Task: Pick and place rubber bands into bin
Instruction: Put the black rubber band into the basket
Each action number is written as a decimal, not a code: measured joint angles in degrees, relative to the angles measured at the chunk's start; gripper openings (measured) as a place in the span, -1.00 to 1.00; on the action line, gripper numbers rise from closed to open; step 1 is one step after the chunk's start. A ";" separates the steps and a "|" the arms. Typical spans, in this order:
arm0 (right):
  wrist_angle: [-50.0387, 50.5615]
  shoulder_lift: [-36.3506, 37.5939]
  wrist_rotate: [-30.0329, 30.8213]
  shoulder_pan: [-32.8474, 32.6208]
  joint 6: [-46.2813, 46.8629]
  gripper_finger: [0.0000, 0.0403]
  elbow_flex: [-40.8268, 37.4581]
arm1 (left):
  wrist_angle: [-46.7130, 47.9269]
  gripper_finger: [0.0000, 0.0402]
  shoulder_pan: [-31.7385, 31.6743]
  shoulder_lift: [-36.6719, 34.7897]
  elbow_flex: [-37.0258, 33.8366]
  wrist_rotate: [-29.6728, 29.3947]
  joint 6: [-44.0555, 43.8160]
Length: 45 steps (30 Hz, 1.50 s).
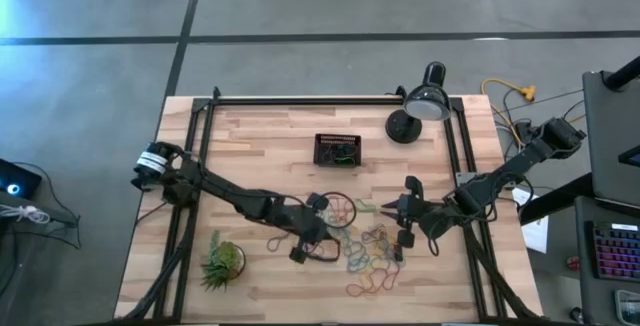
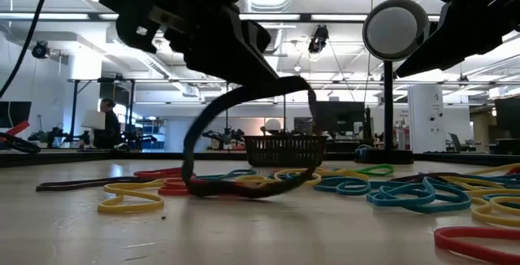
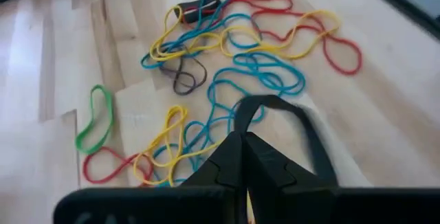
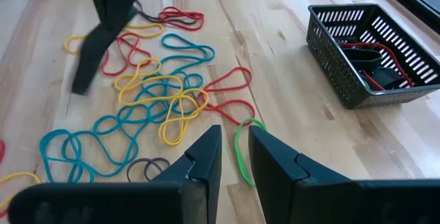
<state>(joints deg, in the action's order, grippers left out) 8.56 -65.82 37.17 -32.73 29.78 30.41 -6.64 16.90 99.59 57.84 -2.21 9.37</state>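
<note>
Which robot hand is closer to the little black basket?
Left. The left gripper, shut on a wide black rubber band, hangs just before the black slotted plastic bin. The right gripper waits farther sideways.

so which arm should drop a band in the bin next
Left, probably. The left gripper is shut on a black band lifted above the pile, ready to carry to the bin. The right gripper hovers by a green band, holding nothing.

Bare desk (image 1: pixel 270 141) lies open between the bin (image 1: pixel 337 150) and the rubber bands (image 1: pixel 372 256). The lamp (image 1: pixel 420 108) stands just beside the bin's right. The left pincer (image 1: pixel 312 228), possibly trailing a black band, blocks the pile's left; the plant (image 1: pixel 222 262) crowds the front-left corner.
</note>
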 joint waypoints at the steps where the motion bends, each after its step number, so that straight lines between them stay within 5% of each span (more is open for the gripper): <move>1: 0.02 0.00 0.00 0.00 -0.04 -0.66 0.00 | 0.00 -1.00 0.01 0.00 -0.04 -2.10 0.17; 6: 0.04 0.00 0.00 0.00 -0.13 -0.66 -0.24 | -0.26 -1.00 0.25 0.00 -0.01 -17.89 2.78; 12: 0.03 0.00 0.00 0.00 -0.15 -0.66 -0.89 | -3.77 -1.00 0.44 -0.68 0.40 -27.56 6.09; 23: 0.00 0.00 0.00 0.00 -0.15 -0.66 -1.62 | -13.34 -1.00 0.42 -3.33 0.51 -28.54 15.99; 27: -0.24 0.00 0.15 0.00 -0.15 -0.66 -1.62 | -15.78 -1.00 -0.62 -3.75 0.51 -33.36 23.89; 36: -0.82 0.00 0.31 0.00 -0.17 -0.66 -1.62 | -19.18 -1.00 -9.49 -3.98 1.54 -33.64 30.46; 45: -1.10 0.00 0.34 0.00 -0.17 -0.66 -1.62 | -19.05 -1.00 -21.53 -3.98 1.49 -25.40 29.94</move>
<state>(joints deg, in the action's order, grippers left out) 7.45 -65.82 37.51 -32.73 29.61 28.80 -25.69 -4.63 95.61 59.33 -27.61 39.31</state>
